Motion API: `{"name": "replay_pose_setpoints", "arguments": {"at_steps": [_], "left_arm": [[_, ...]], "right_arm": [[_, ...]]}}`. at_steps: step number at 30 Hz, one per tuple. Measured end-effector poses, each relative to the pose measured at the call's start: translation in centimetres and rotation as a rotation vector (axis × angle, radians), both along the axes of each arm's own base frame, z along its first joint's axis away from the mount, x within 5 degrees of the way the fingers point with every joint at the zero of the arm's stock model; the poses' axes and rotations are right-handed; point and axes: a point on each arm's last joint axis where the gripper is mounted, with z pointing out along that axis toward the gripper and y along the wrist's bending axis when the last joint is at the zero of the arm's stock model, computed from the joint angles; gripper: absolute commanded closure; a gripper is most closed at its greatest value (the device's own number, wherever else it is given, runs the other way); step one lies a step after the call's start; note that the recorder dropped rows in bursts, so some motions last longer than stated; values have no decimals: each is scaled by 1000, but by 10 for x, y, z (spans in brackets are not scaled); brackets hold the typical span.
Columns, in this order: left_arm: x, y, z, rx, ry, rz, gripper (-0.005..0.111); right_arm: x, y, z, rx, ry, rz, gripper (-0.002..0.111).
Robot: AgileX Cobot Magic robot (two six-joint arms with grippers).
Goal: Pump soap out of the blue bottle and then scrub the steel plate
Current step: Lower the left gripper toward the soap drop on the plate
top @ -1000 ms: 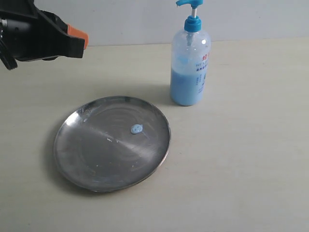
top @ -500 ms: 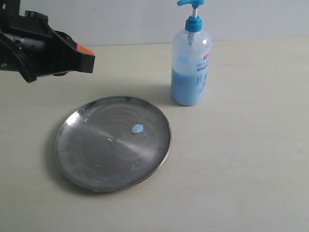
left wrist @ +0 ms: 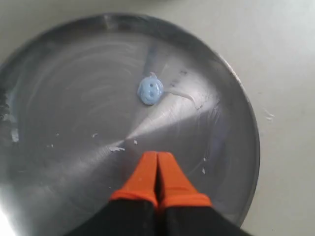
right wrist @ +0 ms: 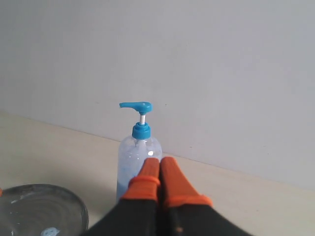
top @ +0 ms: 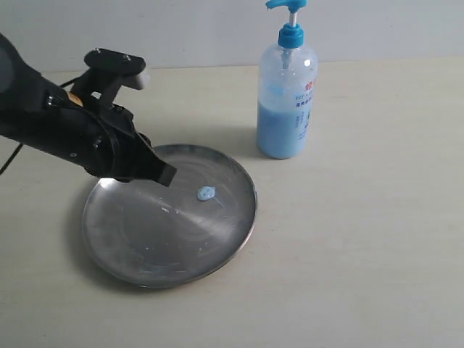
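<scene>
Pumping apparently done, scrubbing is being begun: the left gripper (left wrist: 157, 156), shut and empty, is being held over the steel plate (top: 123, 232) toward the table's left edge, probably needing lowering onto the soap (top: 206, 193).

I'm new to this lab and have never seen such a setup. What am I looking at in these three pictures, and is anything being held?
This is a robot with two arms, each ending in an orange-tipped end effector. The wide picture comes from a camera off the arms; the other two come from cameras on the wrists. The left end effector is over the steel plate, shut and holding nothing; a small blob of soap lies on the plate. The right end effector, also shut and empty, faces the blue bottle, which stands upright on the table beside the plate.
</scene>
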Motion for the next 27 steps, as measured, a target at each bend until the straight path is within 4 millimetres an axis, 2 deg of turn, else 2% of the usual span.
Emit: {"name": "replay_pose_setpoints", "arguments": {"at_steps": [14,27], "left_arm": [[45,-39,-37,47,271,-36,107],[71,-56,-55,55,323,-15,107]], "right_arm": [[0,0,1,10,-12,-1,108],[0,0,2,13,-15,-2,108]]}}
